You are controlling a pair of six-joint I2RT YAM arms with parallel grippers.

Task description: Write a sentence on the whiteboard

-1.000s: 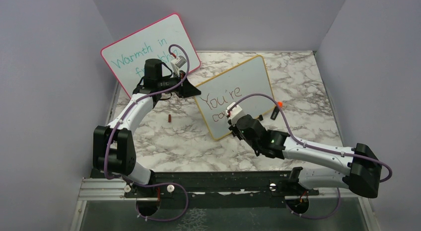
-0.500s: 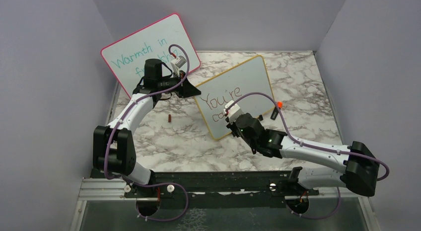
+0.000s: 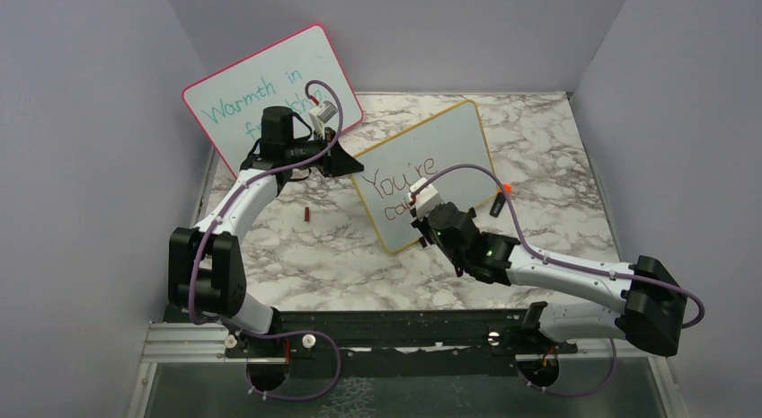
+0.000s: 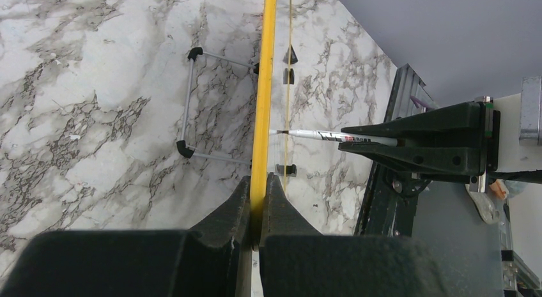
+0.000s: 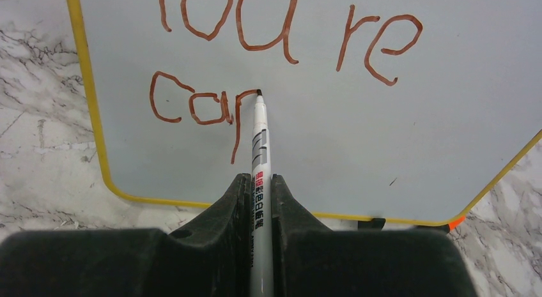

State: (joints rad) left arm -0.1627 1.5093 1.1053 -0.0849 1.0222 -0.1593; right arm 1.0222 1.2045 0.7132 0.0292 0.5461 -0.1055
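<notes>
While marker (image 5: 259,134) tip touches whiteboard (image 5: 358,131): "p" mid-stroke
Sentence (image 5: 246,46): "You're" done, "ca" written; rest looks unwritten
Left end effector (image 4: 257,182): clamped on whiteboard frame
Right end effector (image 5: 259,182): clamped on marker
Whiteboard: upright, mid worktop (image 3: 314,247)

On my marble-patterned surface (image 3: 341,256) stand the yellow-framed whiteboard (image 3: 449,139) and a pink-framed board (image 3: 261,76); a small dark red piece (image 3: 307,213) lies between them.
</notes>
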